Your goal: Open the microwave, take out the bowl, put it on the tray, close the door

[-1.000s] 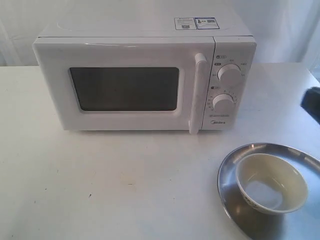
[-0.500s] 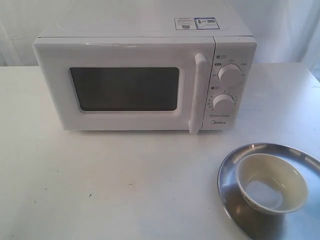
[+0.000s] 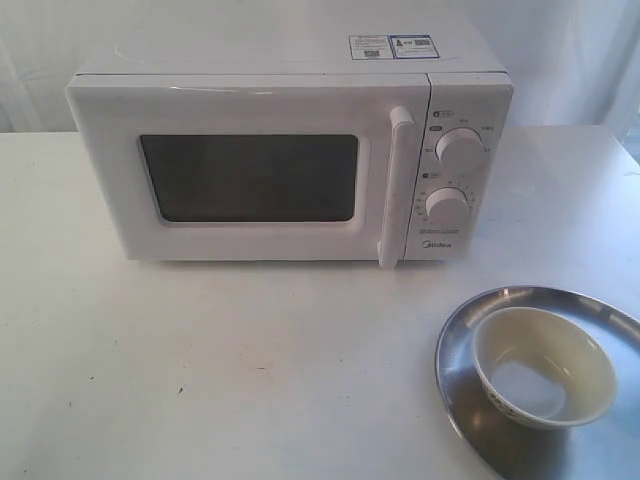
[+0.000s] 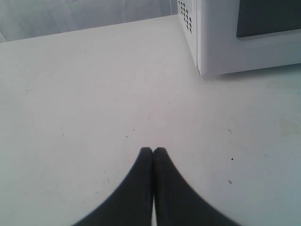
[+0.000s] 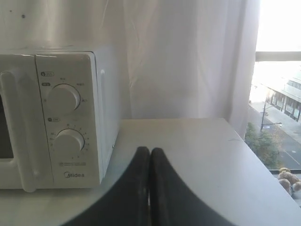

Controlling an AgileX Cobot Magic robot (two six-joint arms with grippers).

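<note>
The left gripper hangs over bare table near the microwave's corner, its jaws pressed together on nothing. The door sits flush with the front, and the handle is untouched beside the two dials. At about four o'clock from the microwave the bowl stands upright inside the tray, slightly toward the tray's nine o'clock side. The right gripper is likewise clenched and empty, held off the table and pointing past the microwave's right side. Neither arm shows in the wide view. I'd judge every step done. What's left is only to hold both arms clear, perhaps checking that the door has truly latched.
</note>
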